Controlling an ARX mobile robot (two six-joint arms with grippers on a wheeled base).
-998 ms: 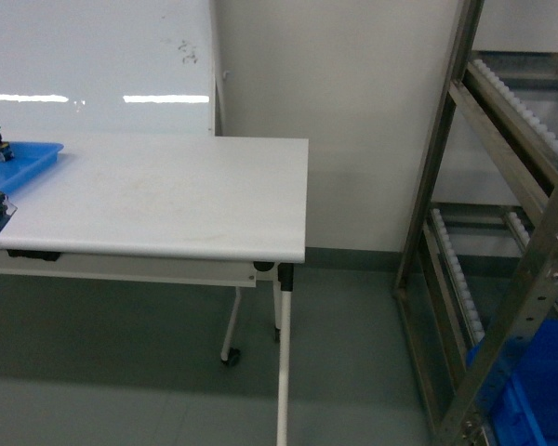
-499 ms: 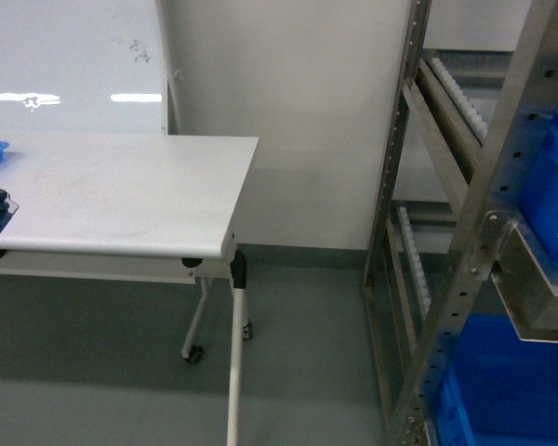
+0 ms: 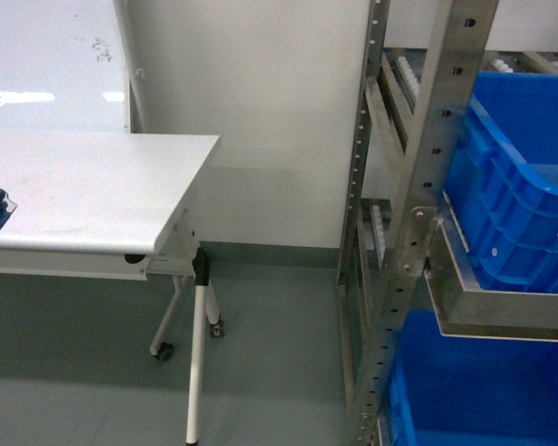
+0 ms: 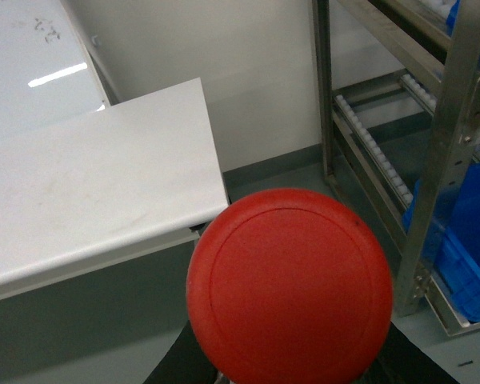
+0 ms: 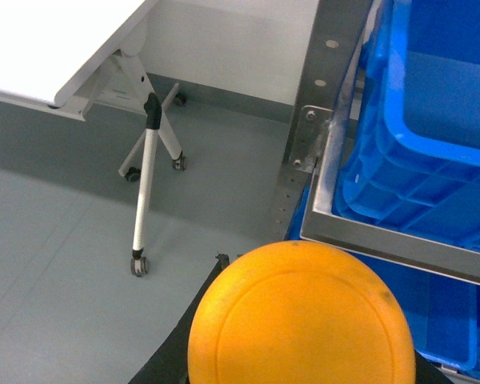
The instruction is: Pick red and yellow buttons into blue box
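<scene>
Swinging right since a second ago, the robot faces the blue box [image 3: 516, 195], nearer its right arm; left gripper clamps red button [image 4: 290, 286], right yellow button [image 5: 301, 314].

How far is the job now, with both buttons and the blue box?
Picking looks done: the red button fills the left wrist view, the yellow button the right, apparently held. The blue box sits on the rack ahead. Dropping both in remains.

White folding table [image 3: 93, 186] on castered legs [image 3: 197, 353] off to the left – metal roller rack [image 3: 418, 232] to the right, grey floor [image 3: 270, 372] between, whiteboard [image 3: 46, 65] behind.
</scene>
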